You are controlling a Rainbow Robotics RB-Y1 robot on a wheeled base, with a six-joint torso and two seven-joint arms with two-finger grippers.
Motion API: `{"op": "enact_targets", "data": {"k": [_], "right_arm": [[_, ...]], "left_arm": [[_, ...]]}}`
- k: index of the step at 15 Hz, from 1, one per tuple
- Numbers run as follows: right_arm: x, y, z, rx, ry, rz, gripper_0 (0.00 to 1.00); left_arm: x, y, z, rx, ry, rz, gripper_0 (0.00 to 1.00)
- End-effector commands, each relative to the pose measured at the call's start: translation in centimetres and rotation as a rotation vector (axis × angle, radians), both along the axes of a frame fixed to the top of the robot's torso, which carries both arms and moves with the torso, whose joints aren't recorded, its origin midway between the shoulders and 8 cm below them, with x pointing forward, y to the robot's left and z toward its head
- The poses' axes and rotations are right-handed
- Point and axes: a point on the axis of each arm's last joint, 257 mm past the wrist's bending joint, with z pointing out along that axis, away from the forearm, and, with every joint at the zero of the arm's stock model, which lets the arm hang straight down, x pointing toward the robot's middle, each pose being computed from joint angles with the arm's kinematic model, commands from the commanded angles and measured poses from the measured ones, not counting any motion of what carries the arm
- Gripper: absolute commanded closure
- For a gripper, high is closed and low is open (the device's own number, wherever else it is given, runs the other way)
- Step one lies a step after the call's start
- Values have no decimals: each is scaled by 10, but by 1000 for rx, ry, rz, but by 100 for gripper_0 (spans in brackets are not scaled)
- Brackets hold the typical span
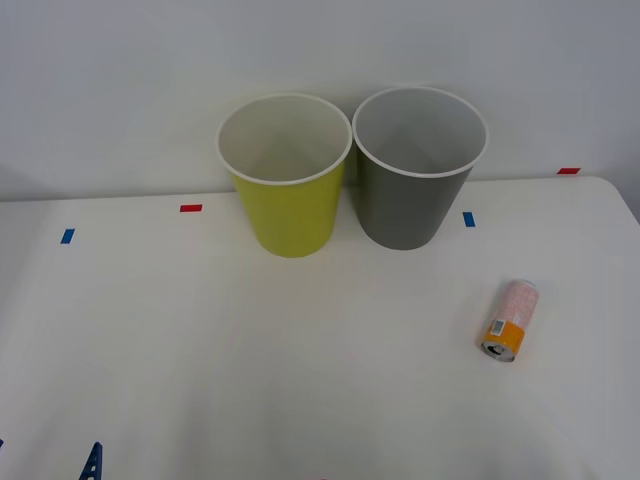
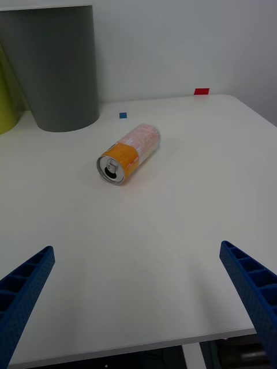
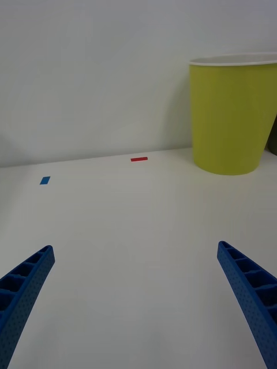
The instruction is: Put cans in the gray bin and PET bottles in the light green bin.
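Observation:
A small pink can with an orange band (image 1: 510, 318) lies on its side on the white table, right of centre, its silver top facing the front edge. At the back stand the light green bin (image 1: 285, 185) and, touching its right side, the gray bin (image 1: 415, 180), both upright. My right gripper (image 2: 138, 305) is open near the front edge, short of the can (image 2: 128, 153), with nothing between its fingers. My left gripper (image 3: 138, 305) is open and raised over the left of the table, facing the light green bin (image 3: 234, 115); one blue fingertip (image 1: 92, 463) shows. PET bottles are out of view.
Small tape marks lie on the table: blue (image 1: 67, 236), red (image 1: 190, 208), blue (image 1: 468, 218) and red (image 1: 568, 171). A white wall rises right behind the bins. The table's right edge (image 1: 630, 210) runs well away from the can.

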Motion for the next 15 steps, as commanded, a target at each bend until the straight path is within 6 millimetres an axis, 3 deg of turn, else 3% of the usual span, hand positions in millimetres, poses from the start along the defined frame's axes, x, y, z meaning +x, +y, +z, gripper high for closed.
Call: {"op": "enact_targets", "data": {"k": [1,15], "right_arm": [[0,0,0,0,0,0,0],[0,0,0,0,0,0,0]], "left_arm": [[0,0,0,0,0,0,3],[0,0,0,0,0,0,3]]}}
